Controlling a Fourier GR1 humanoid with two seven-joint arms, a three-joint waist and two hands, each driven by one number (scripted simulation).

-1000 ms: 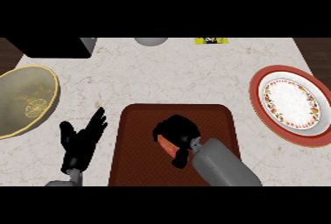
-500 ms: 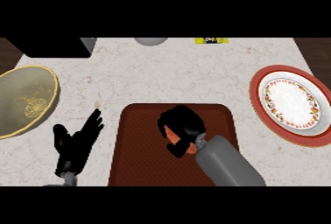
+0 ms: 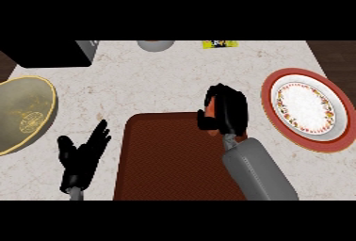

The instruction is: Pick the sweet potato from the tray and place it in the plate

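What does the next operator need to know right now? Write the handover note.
Right hand: curled round the sweet potato, held at the tray's far right corner.
Left hand: open, resting left of the tray.
Plate: at the right, red-rimmed, nothing on it.
Done: sweet potato grasped.
Left: carry it right to the plate, set it down, release.
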